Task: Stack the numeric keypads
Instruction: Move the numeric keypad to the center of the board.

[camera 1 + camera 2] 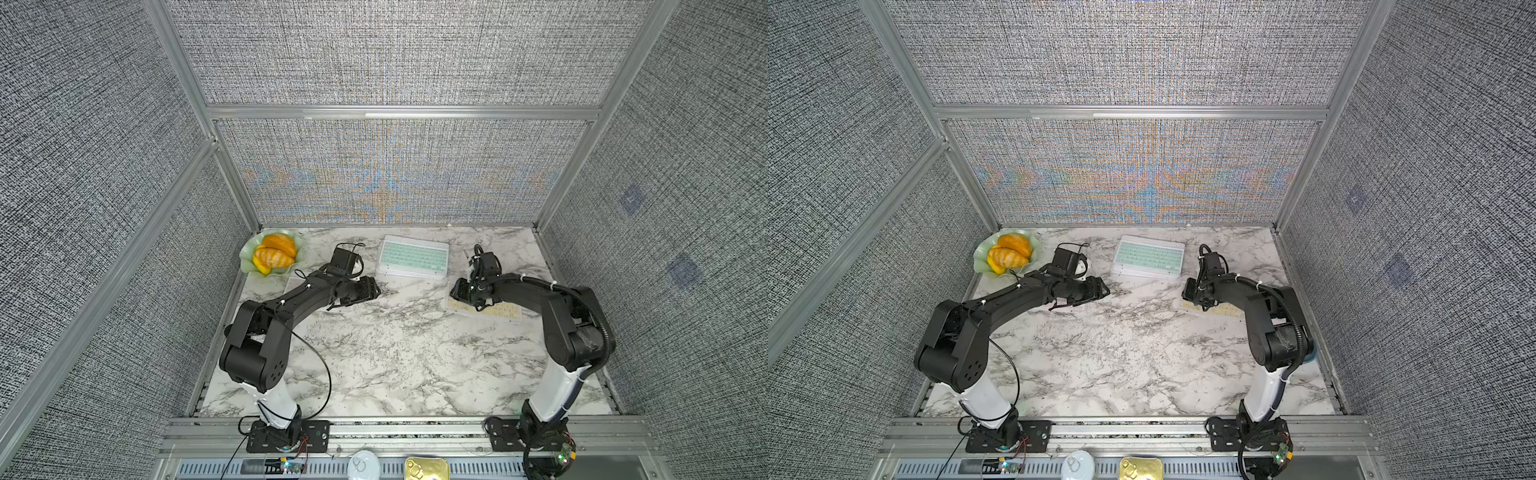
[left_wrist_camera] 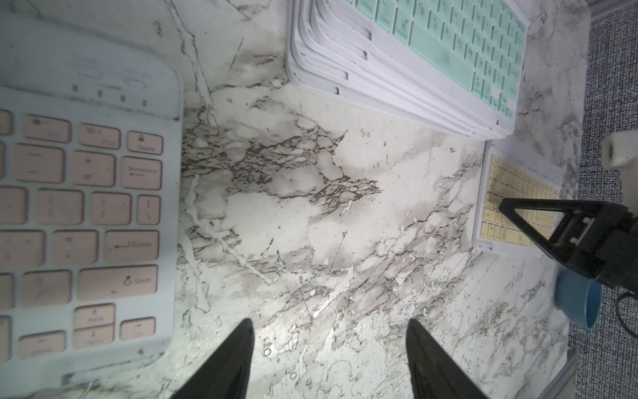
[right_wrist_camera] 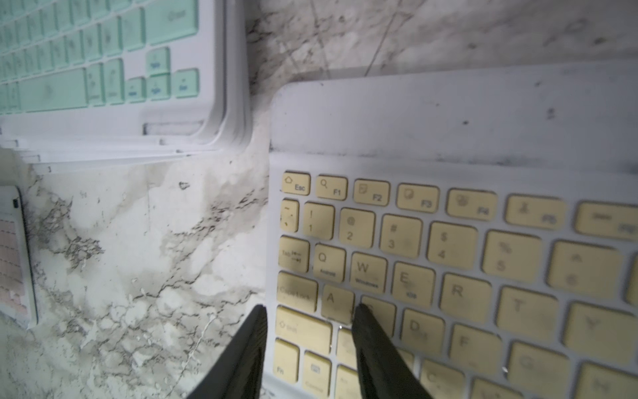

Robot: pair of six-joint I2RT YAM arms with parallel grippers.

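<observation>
A stack of numeric keypads [image 1: 412, 257] [image 1: 1148, 257] lies at the back middle of the marble table, a mint-green one on top [image 2: 448, 38] [image 3: 86, 55]. A pink-keyed keypad [image 2: 86, 207] [image 1: 293, 284] lies flat under my left arm. My left gripper [image 2: 329, 331] [image 1: 376, 291] is open over bare marble between the pink keypad and the stack. A yellow-keyed keypad [image 3: 448, 241] [image 1: 498, 309] lies flat on the right. My right gripper [image 3: 309, 311] [image 1: 455, 295] is open astride its short edge, one finger above the keys, the other beside the edge.
A green leaf-shaped dish [image 1: 249, 266] with bread sits in the back left corner. A blue cup [image 2: 576, 304] stands by the right wall near the right arm. Two tins [image 1: 426, 467] rest below the front rail. Panel walls enclose three sides.
</observation>
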